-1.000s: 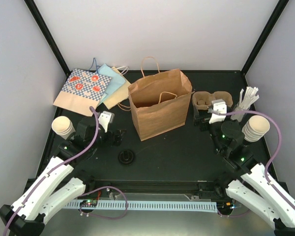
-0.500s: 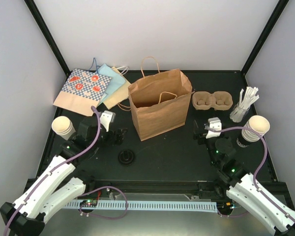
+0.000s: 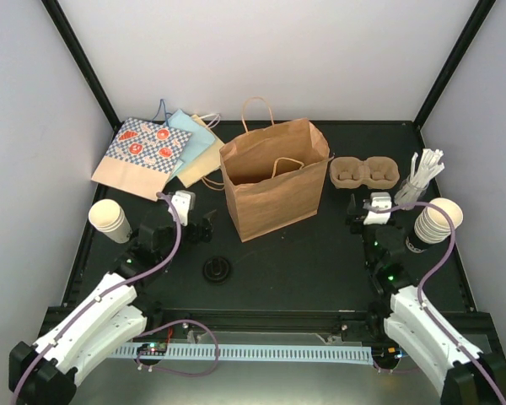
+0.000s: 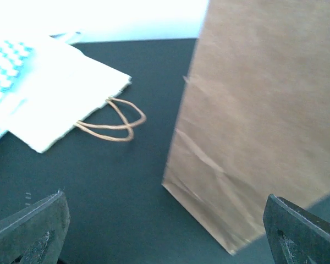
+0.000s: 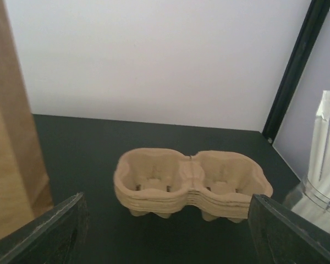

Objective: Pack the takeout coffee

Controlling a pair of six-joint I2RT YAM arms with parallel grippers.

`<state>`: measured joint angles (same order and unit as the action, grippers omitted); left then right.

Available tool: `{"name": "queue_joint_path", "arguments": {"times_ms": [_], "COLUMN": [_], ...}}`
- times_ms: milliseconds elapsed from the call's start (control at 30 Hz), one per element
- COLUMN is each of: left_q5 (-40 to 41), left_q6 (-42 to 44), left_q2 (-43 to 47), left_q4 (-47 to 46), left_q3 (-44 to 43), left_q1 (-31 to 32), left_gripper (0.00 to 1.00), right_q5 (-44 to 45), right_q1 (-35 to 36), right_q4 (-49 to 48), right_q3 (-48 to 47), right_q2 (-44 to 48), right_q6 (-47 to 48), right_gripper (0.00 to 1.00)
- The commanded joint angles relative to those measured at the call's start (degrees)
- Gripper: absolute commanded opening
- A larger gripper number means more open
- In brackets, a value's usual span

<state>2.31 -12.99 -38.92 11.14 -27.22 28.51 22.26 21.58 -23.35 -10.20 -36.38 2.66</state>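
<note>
Bright even light, soft shadows; flat white bags [image 4: 60, 93] blown out, L-wrist view blurry.

So the bag [image 3: 274, 177] stands mid tabletop [image 3: 304, 253], flat bags [image 3: 156, 152] piled behind it to the left. Carrier [image 3: 364, 173] sits just right of the bag, straws [image 3: 417, 181] right of that. Left cups [image 3: 110, 219] at the left edge, right cups [image 3: 434, 221] in front of the straws, lid [image 3: 217, 270] in front of the bag

I can't read any words or numbers anywhere. The checked paper bag [image 3: 143, 152] at the far left corner of the table [image 3: 320, 253] has red round marks — too small for me to make out.
</note>
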Motion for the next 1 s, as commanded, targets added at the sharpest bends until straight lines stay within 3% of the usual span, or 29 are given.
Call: {"name": "queue_joint_path", "arguments": {"times_ms": [0,300,467,733,867,967], "left_q5": [12.5,17.4,12.3,10.2,9.9,9.9], "left_q6": [4.7,10.7,10.9,10.8,12.8,14.2], "left_q2": [-0.5,-6.1,-8.9,-15.5,-17.0,-18.2], "left_q4": [-12.6,-21.7,-28.5,-31.1,-34.9,-38.3], "left_q3": [2.4,3.1,5.5,5.9,7.8,9.3], "left_q1": [-0.5,-7.4,-14.3,-18.4,-18.6,-18.7], "left_gripper": [0.99,0.99,0.99,0.99,0.99,0.99], "right_q5": [-9.5,-19.4,-20.6,-18.7,-17.9,-18.8], "right_q1": [-7.8,-17.7,-18.5,-18.5,-18.5,-18.6], "right_q4": [-9.7,-22.0,-28.5,-40.6,-44.0,-37.1], "right_q3": [1.4,1.5,0.2,-0.6,-1.4,-4.3], "right_q2": [-4.4,-19.3,-27.7,-39.1,-43.8,-43.2], "right_q6": [-2.0,-1.7,-0.8,-0.7,-1.0,-0.5], "right_gripper": [0.81,0.79,0.79,0.8,0.81,0.84]}}
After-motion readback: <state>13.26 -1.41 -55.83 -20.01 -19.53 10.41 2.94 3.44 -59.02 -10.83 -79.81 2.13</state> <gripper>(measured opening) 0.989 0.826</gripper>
